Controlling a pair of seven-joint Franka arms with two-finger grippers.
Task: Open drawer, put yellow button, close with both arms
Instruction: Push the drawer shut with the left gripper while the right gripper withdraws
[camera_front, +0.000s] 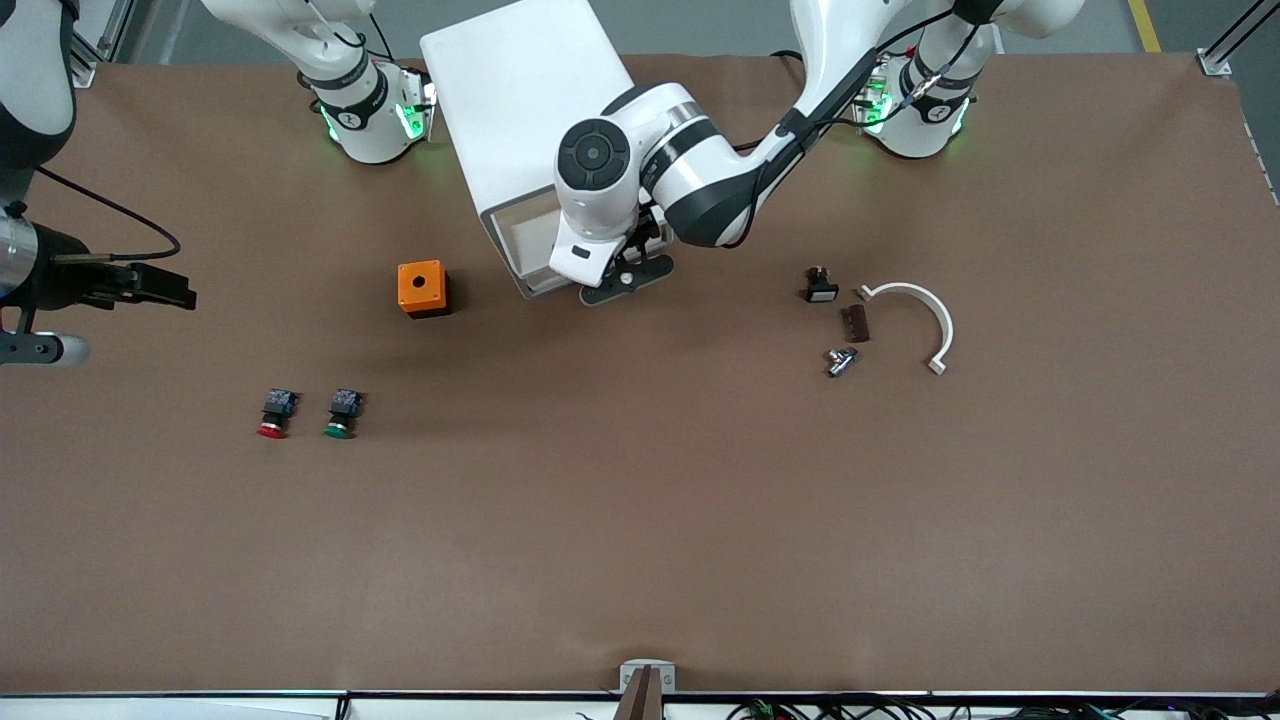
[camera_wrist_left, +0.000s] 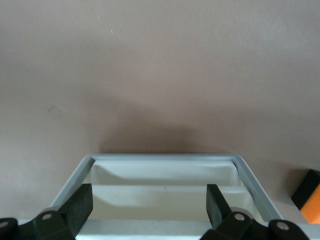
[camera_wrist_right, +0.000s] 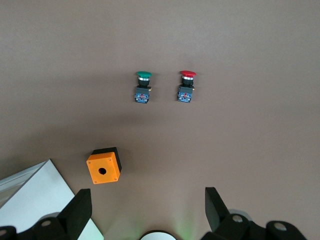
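The white cabinet (camera_front: 520, 100) stands between the arm bases, its front facing the front camera. My left gripper (camera_front: 625, 283) is open at that front, well above the table. In the left wrist view my left gripper (camera_wrist_left: 150, 205) straddles the cream drawer fronts (camera_wrist_left: 165, 197) inside a grey rim, with nothing between the fingers. I cannot tell how far the top drawer (camera_front: 525, 240) is pulled out. The yellow button shows in no view. My right gripper (camera_front: 185, 293) is open and empty, waiting high over the right arm's end of the table (camera_wrist_right: 148, 210).
An orange box (camera_front: 422, 288) with a hole on top sits beside the cabinet front. A red button (camera_front: 274, 413) and a green button (camera_front: 342, 413) lie nearer the front camera. Toward the left arm's end lie a small black part (camera_front: 820, 287), a brown block (camera_front: 855, 323), a metal piece (camera_front: 840, 360) and a white curved piece (camera_front: 915, 310).
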